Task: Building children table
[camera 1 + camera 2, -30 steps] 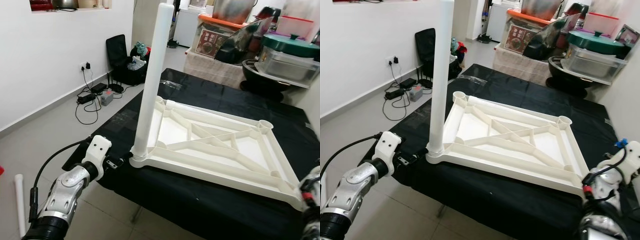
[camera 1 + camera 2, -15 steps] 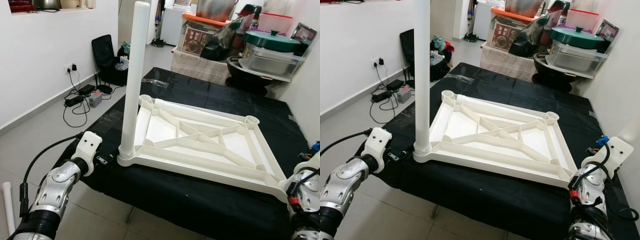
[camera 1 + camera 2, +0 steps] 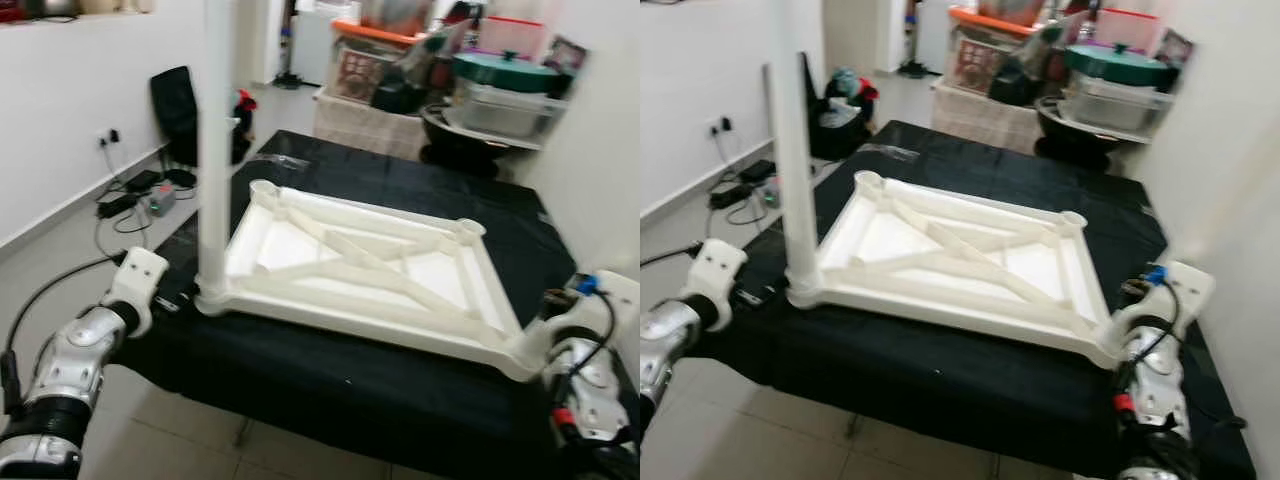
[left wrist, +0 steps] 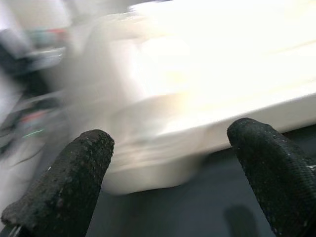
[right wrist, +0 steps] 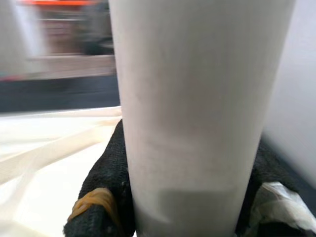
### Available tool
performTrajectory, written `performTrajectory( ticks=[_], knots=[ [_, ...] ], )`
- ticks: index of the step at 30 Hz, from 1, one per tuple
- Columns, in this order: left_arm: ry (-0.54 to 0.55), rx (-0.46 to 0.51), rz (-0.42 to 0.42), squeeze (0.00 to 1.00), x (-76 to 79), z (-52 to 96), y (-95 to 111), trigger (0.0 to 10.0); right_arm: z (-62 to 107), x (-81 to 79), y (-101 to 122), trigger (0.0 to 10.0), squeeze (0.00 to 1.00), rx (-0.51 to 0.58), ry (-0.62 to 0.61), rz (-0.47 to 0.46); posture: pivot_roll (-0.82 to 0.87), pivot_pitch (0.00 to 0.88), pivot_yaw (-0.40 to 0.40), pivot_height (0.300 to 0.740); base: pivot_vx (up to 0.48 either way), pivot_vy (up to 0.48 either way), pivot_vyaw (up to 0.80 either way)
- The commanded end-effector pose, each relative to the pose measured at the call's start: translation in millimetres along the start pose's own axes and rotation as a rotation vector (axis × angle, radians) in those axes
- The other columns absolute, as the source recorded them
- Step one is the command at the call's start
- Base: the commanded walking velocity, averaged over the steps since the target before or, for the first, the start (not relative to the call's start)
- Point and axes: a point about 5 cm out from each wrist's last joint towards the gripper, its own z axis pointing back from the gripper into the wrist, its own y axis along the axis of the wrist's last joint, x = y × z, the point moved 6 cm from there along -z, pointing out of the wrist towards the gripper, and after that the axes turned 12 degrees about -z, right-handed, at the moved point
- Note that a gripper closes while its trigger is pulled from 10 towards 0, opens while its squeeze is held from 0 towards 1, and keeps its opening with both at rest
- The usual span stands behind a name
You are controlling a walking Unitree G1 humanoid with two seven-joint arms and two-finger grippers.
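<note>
A white plastic tabletop (image 3: 370, 280) lies upside down, ribs and corner sockets facing up, on a worktop (image 3: 330, 375) draped in black cloth, across the middle of the left eye frame. One white table leg (image 3: 214, 150) stands upright in the socket at the tabletop's lower-left corner and runs out past the top of the frame.

The left gripper (image 4: 170, 173) sits at the lower left of the left eye frame, just beside that socketed corner. In the left wrist view its fingers (image 4: 64, 187) are spread wide, with the rounded white corner of the tabletop blurred between and beyond them; they grip nothing.

The right gripper (image 5: 190, 197) is at the lower right of the left eye frame, at the tabletop's near right corner. In the right wrist view its black fingers (image 5: 106, 182) are closed on either side of a second table leg (image 5: 197, 113), a white cylinder standing across the middle of that picture, with the ribbed tabletop pale behind it on one side. In the head views I cannot make that leg out clearly.

In the upper right of the left eye frame, a green-lidded container (image 3: 500, 85) and stacked boxes stand beyond the worktop. A black chair (image 3: 178, 115), a wall socket and cables on the tiled floor (image 3: 60, 240) occupy the upper left. The head views are slightly blurred.
</note>
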Motion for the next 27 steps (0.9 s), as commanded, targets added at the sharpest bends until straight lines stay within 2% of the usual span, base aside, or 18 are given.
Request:
performTrajectory(
  ticks=[1, 2, 4, 6, 7, 9, 10, 11, 12, 13, 14, 15, 19, 20, 22, 23, 25, 27],
  knots=[
    [-0.014, 0.02, -0.023, 0.0, -1.0, -5.0, 8, 10.0, 18.7, -33.7, -62, 0.0, 0.0, -0.231, 0.148, -0.014, 0.02, 0.0, -0.101, 0.74, 0.0, 0.0, 0.0],
    [0.011, 0.004, -0.02, 0.0, -13.6, -8.0, 9, 10.0, 28.7, -40.9, -65, 0.0, 0.0, -0.251, 0.221, -0.003, 0.0, 0.0, -0.092, 0.74, 0.0, 0.0, 0.0],
    [0.011, 0.004, -0.02, 0.0, -13.6, -8.0, 9, 10.0, 28.7, -40.9, -65, 0.0, 0.0, -0.251, 0.221, -0.003, 0.0, 0.0, -0.092, 0.74, 0.0, 0.0, 0.0],
    [0.05, -0.029, -0.039, 0.0, -33.0, -11.3, 11, 10.0, 49.8, -49.9, -70, 0.0, 0.0, -0.294, 0.359, 0.028, -0.01, 0.0, -0.084, 0.74, 0.0, 0.0, 0.0],
    [0.05, -0.029, -0.039, 0.0, -33.0, -11.3, 11, 10.0, 49.8, -49.9, -70, 0.0, 0.0, -0.294, 0.359, 0.028, -0.01, 0.0, -0.084, 0.74, 0.0, 0.0, 0.0],
    [0.075, -0.044, -0.049, 0.0, -44.2, -12.1, 14, 10.0, 63.1, -49.7, -73, 0.0, 0.0, -0.326, 0.434, 0.059, -0.02, 0.0, -0.079, 0.74, 0.0, 0.0, 0.0],
    [0.084, -0.045, -0.053, 0.0, -48.3, -11.7, 15, 10.0, 61.6, -39.7, -72, 0.0, 0.0, -0.326, 0.4, 0.071, -0.02, 0.0, -0.077, 0.74, 0.0, 0.0, 0.0],
    [0.084, -0.045, -0.053, 0.0, -48.3, -11.7, 15, 10.0, 61.6, -39.7, -72, 0.0, 0.0, -0.326, 0.4, 0.071, -0.02, 0.0, -0.077, 0.74, 0.0, 0.0, 0.0],
    [0.089, -0.045, -0.056, 0.0, -50.6, -11.4, 16, 10.0, 58.4, -29.4, -70, 0.0, 0.0, -0.32, 0.357, 0.082, -0.02, 0.0, -0.077, 0.74, 0.0, 0.0, 0.0],
    [0.089, -0.045, -0.056, 0.0, -50.6, -11.4, 16, 10.0, 58.4, -29.4, -70, 0.0, 0.0, -0.32, 0.357, 0.082, -0.02, 0.0, -0.077, 0.74, 0.0, 0.0, 0.0],
    [0.097, -0.045, -0.056, 0.0, -54.1, -10.1, 15, 10.0, 54.5, -16.4, -67, 0.0, 0.0, -0.31, 0.301, 0.089, -0.02, 0.0, -0.077, 0.74, 0.0, 0.0, 0.0],
    [0.097, -0.044, -0.056, 0.0, -54.6, -10.0, 14, 10.0, 54.5, -14.2, -66, 0.0, 0.0, -0.312, 0.292, 0.086, -0.02, 0.0, -0.077, 0.74, 0.0, 0.0, 0.0],
    [0.081, -0.036, -0.048, 0.0, -47.6, -8.4, 8, 10.0, 46.0, 1.6, -62, 0.0, 0.0, -0.298, 0.182, 0.083, -0.01, 0.0, -0.08, 0.74, 0.0, 0.0, 0.0],
    [0.063, -0.022, -0.039, 0.0, -39.5, -8.5, 6, 10.0, 42.1, 3.6, -62, 0.0, 0.0, -0.289, 0.153, 0.086, 0.0, 0.0, -0.089, 0.74, 0.0, 0.0, 0.0],
    [0.034, 0.004, -0.029, 0.0, -25.8, -8.3, 5, 10.0, 36.9, 5.5, -60, 0.0, 0.0, -0.278, 0.117, 0.079, 0.01, 0.0, -0.092, 0.74, 0.0, 0.0, 0.0],
    [0.034, 0.004, -0.029, 0.0, -25.8, -8.3, 5, 10.0, 36.9, 5.5, -60, 0.0, 0.0, -0.278, 0.117, 0.079, 0.01, 0.0, -0.092, 0.74, 0.0, 0.0, 0.0],
    [0.016, 0.025, -0.004, 0.0, -13.4, -7.7, 4, 10.0, 33.1, 6.0, -58, 0.0, 0.0, -0.267, 0.098, 0.08, 0.01, 0.0, -0.097, 0.74, 0.0, 0.0, 0.0],
    [0.013, 0.029, 0.003, 0.0, -10.9, -7.5, 4, 10.0, 32.4, 6.1, -58, 0.0, 0.0, -0.264, 0.094, 0.082, 0.01, 0.0, -0.097, 0.74, 0.0, 0.0, 0.0]
  ],
)
